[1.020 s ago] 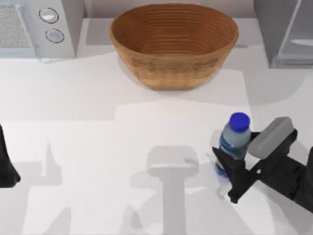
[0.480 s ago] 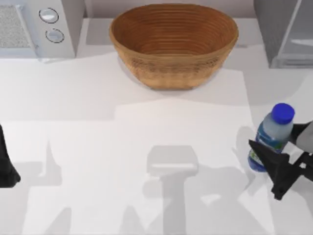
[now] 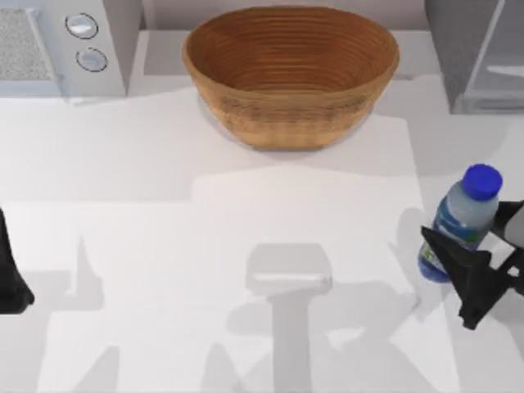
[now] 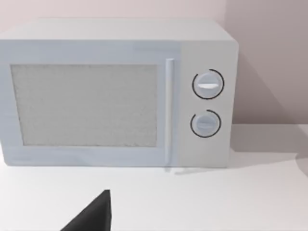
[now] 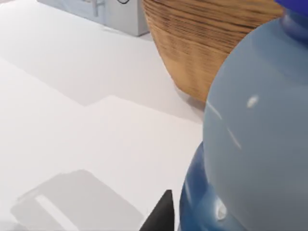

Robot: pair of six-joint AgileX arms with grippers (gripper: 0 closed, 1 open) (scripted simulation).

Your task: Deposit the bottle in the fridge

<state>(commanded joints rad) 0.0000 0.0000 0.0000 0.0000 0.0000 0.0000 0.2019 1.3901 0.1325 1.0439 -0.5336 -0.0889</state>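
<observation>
The bottle (image 3: 463,219), clear with a bright-blue cap and a blue label, is held upright above the table near the right edge of the top view, and my right gripper (image 3: 472,270) is shut on its lower body. In the right wrist view the bottle (image 5: 255,144) looms very close. The fridge (image 3: 483,53), a grey cabinet with a pale glassy door panel, stands at the far right corner, beyond the bottle. My left arm (image 3: 10,274) is parked at the left edge, with one dark fingertip (image 4: 91,216) seen in the left wrist view.
A large woven basket (image 3: 291,74) sits at the far middle of the table. A white microwave (image 3: 61,45) with two round knobs stands at the far left, and the left wrist camera faces it (image 4: 115,91). Bare white tabletop (image 3: 205,246) spreads between the arms.
My right gripper carried the bottle from the middle right toward the right edge and up off the table, then slightly farther toward the fridge. The left arm has not moved.
</observation>
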